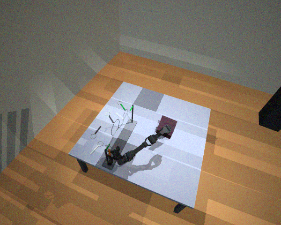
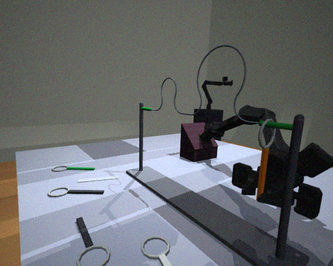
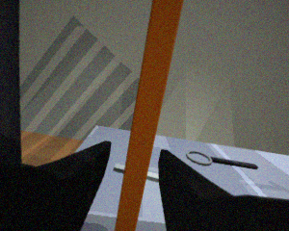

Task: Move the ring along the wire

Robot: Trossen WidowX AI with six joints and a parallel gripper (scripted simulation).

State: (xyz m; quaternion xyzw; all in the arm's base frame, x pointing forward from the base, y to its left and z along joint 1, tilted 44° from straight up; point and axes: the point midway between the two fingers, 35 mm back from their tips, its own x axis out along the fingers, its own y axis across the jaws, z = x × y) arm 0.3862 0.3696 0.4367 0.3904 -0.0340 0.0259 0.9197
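The ring [image 2: 260, 137] hangs on the green part [image 2: 282, 125] [image 1: 107, 146] beside the near post [image 2: 289, 177], close to where the grey wire [image 2: 225, 45] begins. Its orange handle [image 2: 263, 174] [image 3: 149, 96] [image 1: 109, 152] points down, slightly tilted. My gripper [image 3: 135, 152] [image 2: 256, 192] is partly open around the handle's lower part. In the wrist view the handle stands between the fingertips, with a gap on each side. The far post [image 2: 141, 137] [image 1: 132, 115] carries the other green part [image 2: 146, 108] [image 1: 131, 108].
The near post also stands close at the left of the wrist view. The grey wire rises in a tall loop and a smaller one between the posts. Loose rings with green, black and white handles lie on the table beyond the base plate [image 2: 189, 206]. A maroon block [image 2: 199, 154] is by the arm's base.
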